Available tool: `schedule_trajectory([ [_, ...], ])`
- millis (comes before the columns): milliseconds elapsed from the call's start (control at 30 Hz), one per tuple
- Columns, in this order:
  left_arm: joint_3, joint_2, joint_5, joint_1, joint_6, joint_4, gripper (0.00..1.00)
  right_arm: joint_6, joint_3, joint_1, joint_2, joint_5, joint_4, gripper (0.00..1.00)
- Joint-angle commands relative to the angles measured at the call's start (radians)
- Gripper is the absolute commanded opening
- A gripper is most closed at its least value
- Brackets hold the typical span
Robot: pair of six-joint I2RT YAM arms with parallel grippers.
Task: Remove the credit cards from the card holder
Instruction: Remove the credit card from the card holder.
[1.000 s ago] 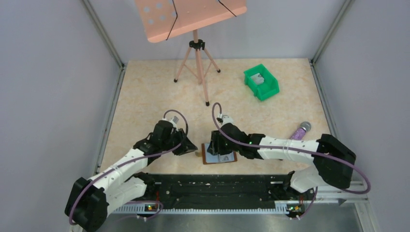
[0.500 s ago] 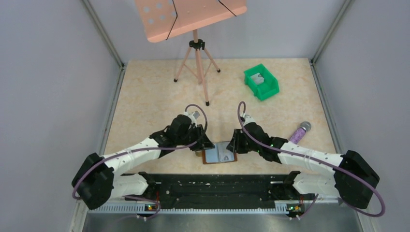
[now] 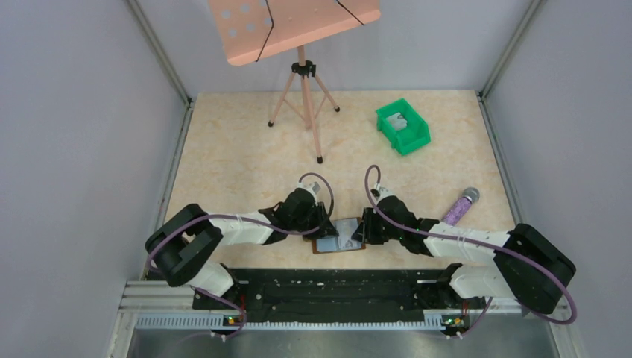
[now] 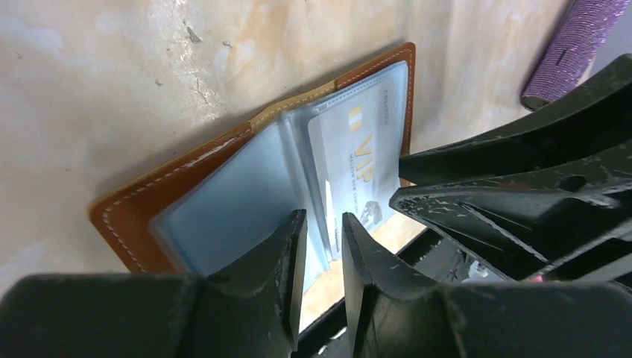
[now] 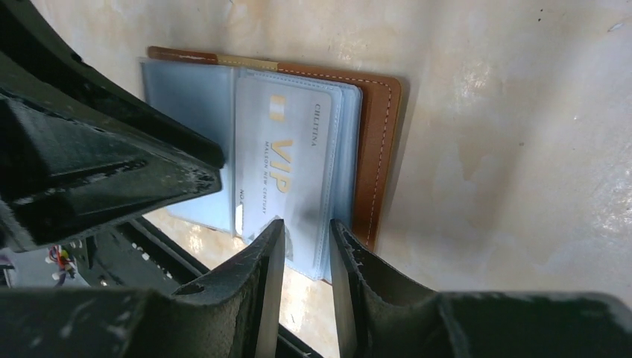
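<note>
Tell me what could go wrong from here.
The right pincer straddles the edge of the VIP card and its clear sleeve together; closing may pinch both, so the card holder drags along instead of the card sliding out. The left pincer sits narrowly parted at the other panel's edge; whether it pins the holder cannot be told, so it may lift. Both pincers crowd the one small holder and could collide.

We see a beige marbled table [image 3: 223,156]. On it lie an open brown wallet [image 3: 339,242] at the near edge, a green bin [image 3: 403,127] toward the back, right of centre, a tripod stand [image 3: 304,104] at the back, and what may be a purple microphone [image 3: 460,204].
</note>
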Motion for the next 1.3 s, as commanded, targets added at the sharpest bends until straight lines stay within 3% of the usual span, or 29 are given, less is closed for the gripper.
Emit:
schedule_trajectory([
  [0, 0.002, 0.04, -0.08, -0.034, -0.005, 0.092, 0.3, 0.028, -0.054, -0.011, -0.006, 0.031, 0.022, 0.29],
  [367, -0.028, 0.054, -0.098, -0.069, -0.003, 0.164, 0.34, 0.066, -0.108, -0.011, -0.052, 0.039, 0.03, 0.27],
  [700, -0.072, 0.043, -0.038, -0.069, -0.034, 0.263, 0.34, 0.055, -0.08, -0.011, -0.022, 0.038, 0.017, 0.13],
  [967, -0.083, 0.064, -0.007, -0.069, -0.053, 0.321, 0.33, 0.054, -0.083, -0.011, 0.016, 0.025, 0.035, 0.03],
  [1267, -0.116, 0.025, 0.001, -0.069, -0.076, 0.37, 0.26, 0.055, -0.084, -0.011, 0.032, 0.017, 0.044, 0.0],
])
